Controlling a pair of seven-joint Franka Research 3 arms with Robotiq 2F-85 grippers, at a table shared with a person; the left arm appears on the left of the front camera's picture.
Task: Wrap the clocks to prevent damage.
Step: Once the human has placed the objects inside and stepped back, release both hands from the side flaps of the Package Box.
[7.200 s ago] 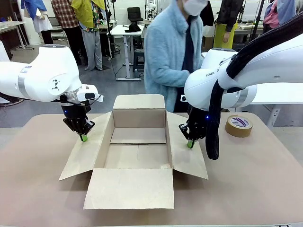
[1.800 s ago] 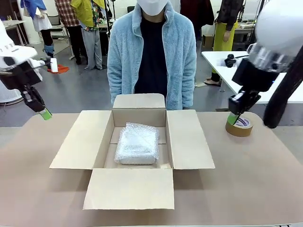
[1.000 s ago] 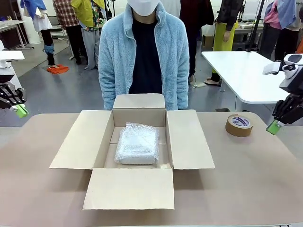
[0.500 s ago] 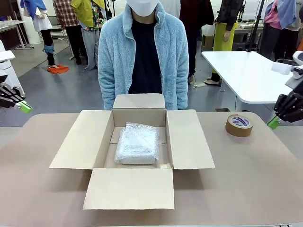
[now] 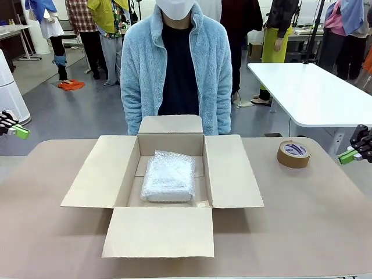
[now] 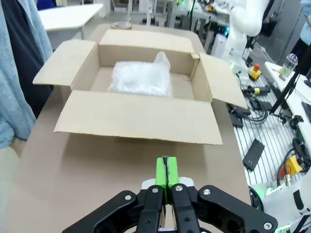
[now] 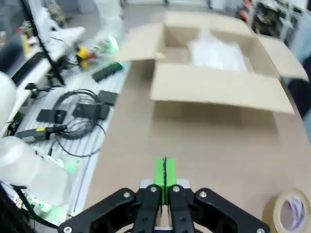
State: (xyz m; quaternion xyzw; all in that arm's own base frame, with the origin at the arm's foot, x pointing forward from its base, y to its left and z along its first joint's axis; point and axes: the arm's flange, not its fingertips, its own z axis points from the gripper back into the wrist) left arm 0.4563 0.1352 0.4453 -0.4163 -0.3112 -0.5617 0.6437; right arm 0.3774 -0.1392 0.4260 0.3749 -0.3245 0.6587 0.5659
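Table (image 5: 302,221): clocks (image 5: 169,176) in box (image 5: 232,174); left pincer (image 5: 21,132), right pincer (image 5: 347,156) closed; tape (image 5: 293,154) print illegible.

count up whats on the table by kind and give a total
cardboard box, flaps open: 1
bubble-wrap parcel, lying inside the box: 1
brown tape roll, on the table to the box's right: 1
total: 3
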